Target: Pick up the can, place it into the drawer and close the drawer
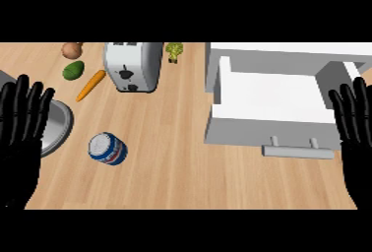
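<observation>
One can [108, 148], blue-white, upright on light wood counter [174, 172], just right of left hand [22, 118], well apart from right hand [354, 123]. One white drawer [269, 103] pulled open, beside right hand. One toaster [132, 66], carrot [90, 85], avocado [73, 70]; brown item [71, 49], perhaps onion. Metal pan [56, 129] partly under left hand. Both hands flat, fingers straight, holding nothing.

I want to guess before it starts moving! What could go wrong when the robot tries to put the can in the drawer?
1. The can sits close to the metal pan, so the left hand might bump the pan.
2. The can may roll away if nudged.
3. The drawer is far across the counter, so the can could clip its front wall on the way in.
</observation>
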Available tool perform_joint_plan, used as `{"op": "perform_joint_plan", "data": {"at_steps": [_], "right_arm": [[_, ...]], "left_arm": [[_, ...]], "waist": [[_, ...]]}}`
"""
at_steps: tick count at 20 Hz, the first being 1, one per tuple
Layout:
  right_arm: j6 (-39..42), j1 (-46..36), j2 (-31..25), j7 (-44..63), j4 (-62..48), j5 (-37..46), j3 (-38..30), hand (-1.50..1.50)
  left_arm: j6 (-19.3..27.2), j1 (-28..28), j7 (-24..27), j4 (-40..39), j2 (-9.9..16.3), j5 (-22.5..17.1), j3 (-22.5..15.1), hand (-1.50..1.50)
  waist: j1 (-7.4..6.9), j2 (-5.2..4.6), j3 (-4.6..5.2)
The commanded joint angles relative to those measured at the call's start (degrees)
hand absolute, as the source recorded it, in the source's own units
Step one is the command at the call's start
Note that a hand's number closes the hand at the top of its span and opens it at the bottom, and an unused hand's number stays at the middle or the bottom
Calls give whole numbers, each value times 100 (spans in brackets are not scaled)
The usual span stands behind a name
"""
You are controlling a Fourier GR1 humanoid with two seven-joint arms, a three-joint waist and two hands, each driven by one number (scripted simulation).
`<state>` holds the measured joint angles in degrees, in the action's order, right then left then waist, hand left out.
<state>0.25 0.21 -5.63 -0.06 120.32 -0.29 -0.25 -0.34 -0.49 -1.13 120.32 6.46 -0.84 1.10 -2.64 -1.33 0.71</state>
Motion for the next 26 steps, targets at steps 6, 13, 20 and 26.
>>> {"op": "perform_joint_plan", "data": {"at_steps": [6,13,20,26], "right_arm": [[1,-35,153,-327,-244,-143,-166,-150],[-311,395,37,1258,-128,-214,-482,-150],[-39,703,95,846,-196,-403,-617,-150],[8,765,-2,1105,116,-414,-749,-150]], "left_arm": [[-34,1609,415,985,-159,-85,460,-150],[961,1845,-2019,1254,-519,241,431,-150],[760,1757,-2219,1471,-483,-57,683,-150],[872,1404,-1985,730,-620,411,448,-150]], "waist": [[202,145,-71],[252,140,-75],[260,139,-72],[279,139,-71]]}}
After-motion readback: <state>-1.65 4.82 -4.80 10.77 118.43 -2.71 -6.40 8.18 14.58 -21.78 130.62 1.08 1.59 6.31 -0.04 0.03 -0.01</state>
